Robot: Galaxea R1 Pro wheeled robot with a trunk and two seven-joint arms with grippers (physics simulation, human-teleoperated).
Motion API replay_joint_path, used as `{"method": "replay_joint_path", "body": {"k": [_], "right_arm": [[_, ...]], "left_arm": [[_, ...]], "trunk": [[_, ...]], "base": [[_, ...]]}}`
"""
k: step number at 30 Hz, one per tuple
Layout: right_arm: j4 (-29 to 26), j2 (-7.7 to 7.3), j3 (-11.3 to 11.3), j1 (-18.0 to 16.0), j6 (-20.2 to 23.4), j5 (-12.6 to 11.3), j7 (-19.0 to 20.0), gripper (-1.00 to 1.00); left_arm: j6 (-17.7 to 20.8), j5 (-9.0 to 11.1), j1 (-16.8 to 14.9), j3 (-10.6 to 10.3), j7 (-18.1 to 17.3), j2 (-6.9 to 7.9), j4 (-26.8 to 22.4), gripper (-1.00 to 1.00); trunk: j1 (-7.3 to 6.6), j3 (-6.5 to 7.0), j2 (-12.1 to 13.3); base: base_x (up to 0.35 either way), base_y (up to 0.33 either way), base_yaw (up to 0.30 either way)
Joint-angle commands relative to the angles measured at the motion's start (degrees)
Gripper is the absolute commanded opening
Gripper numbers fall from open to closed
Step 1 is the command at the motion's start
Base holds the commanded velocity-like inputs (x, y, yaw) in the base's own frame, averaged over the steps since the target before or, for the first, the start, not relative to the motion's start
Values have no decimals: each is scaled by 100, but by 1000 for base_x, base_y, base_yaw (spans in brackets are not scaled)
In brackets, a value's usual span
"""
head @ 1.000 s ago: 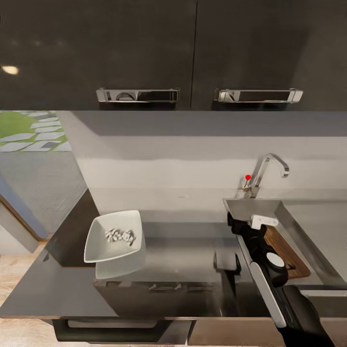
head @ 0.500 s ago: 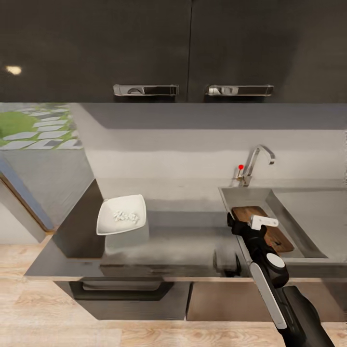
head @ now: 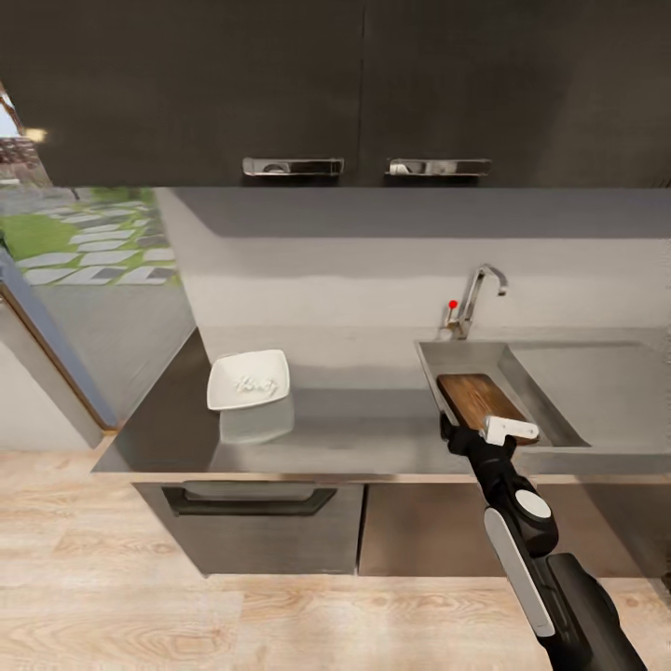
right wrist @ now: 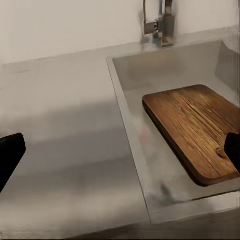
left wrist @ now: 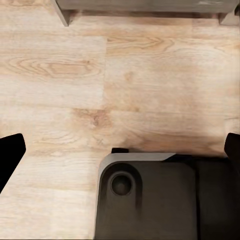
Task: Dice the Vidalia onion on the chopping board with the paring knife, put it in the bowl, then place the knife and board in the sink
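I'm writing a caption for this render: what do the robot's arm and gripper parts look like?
In the head view the right arm is glossy black with a long white side panel, a round white cap at one joint and a white block near the wrist. The right gripper and left gripper show plain black fingertips in their wrist views. No cables or markings are visible.

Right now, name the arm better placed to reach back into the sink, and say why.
Right. The right gripper hangs at the near rim of the sink, its open fingers framing the chopping board lying in the basin. The left gripper points down at the wooden floor.
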Motion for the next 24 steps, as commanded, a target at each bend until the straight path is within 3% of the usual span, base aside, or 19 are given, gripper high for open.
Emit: {"method": "replay_joint_path", "body": {"k": [1, 12, 24], "right_arm": [[-9, -7, 16, -5, 16, -50, -54, 100], [-9, -7, 16, 132, -21, -50, -48, 100], [-18, -7, 16, 564, -231, 5, -40, 100]], "left_arm": [[-12, 59, 1, -45, 38, 6, -10, 100], [-12, 59, 0, -45, 38, 6, -12, 100], [-12, 59, -1, -45, 38, 6, -12, 100]], "trunk": [[-1, -9, -9], [-1, -9, -9], [-1, -9, -9]], "base": [[-345, 0, 0], [-345, 0, 0], [-345, 0, 0]]}}
